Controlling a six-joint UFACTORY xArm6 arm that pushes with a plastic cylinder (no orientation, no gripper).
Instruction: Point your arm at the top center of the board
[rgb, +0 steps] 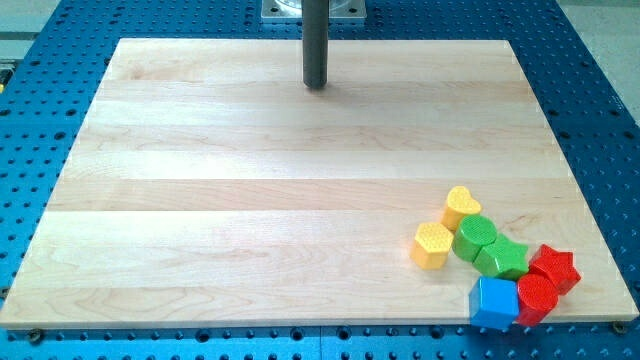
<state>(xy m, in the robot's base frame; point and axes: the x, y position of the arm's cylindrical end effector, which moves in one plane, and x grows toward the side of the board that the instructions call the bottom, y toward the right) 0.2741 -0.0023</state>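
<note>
My tip (316, 85) rests on the wooden board (250, 180) near the middle of the view's top edge, with the dark rod rising straight up out of the frame. It touches no block. All the blocks lie far from it, bunched at the view's bottom right: a yellow heart (461, 205), a yellow hexagon (433, 245), a green cylinder (475, 237), a green star (502, 258), a red star (555, 268), a red block (536, 296) and a blue cube (494, 303).
The board lies on a blue perforated table (50, 120). A grey metal mount (280, 10) sits just beyond the board's top edge, behind the rod.
</note>
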